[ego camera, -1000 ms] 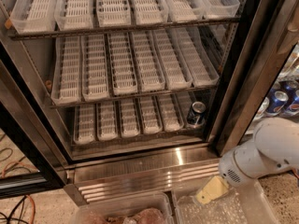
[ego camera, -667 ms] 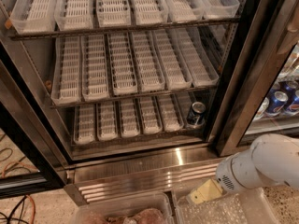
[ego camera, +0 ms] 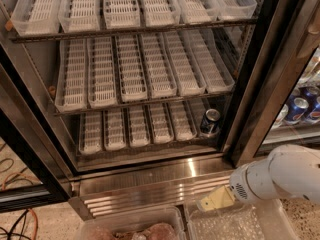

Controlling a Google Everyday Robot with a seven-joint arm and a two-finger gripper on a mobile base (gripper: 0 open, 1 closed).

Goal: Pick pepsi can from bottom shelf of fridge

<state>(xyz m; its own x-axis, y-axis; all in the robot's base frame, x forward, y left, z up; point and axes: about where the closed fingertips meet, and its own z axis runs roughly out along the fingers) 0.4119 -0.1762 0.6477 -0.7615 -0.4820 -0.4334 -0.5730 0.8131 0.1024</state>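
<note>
The pepsi can, dark blue with a silver top, stands upright in the rightmost lane of the bottom shelf, a row of white slotted trays in the open fridge. My gripper, with a yellowish tip on a white arm, is low at the right. It hangs in front of the steel sill, below the can and outside the fridge, well apart from the can. It holds nothing that I can see.
Two higher racks carry like white trays. A black door frame stands right of the can. Behind glass at the far right is a cluster of blue cans. Clear plastic bins lie on the floor below the sill.
My arm and gripper have shifted a little to the left along the sill. The can has not moved.
</note>
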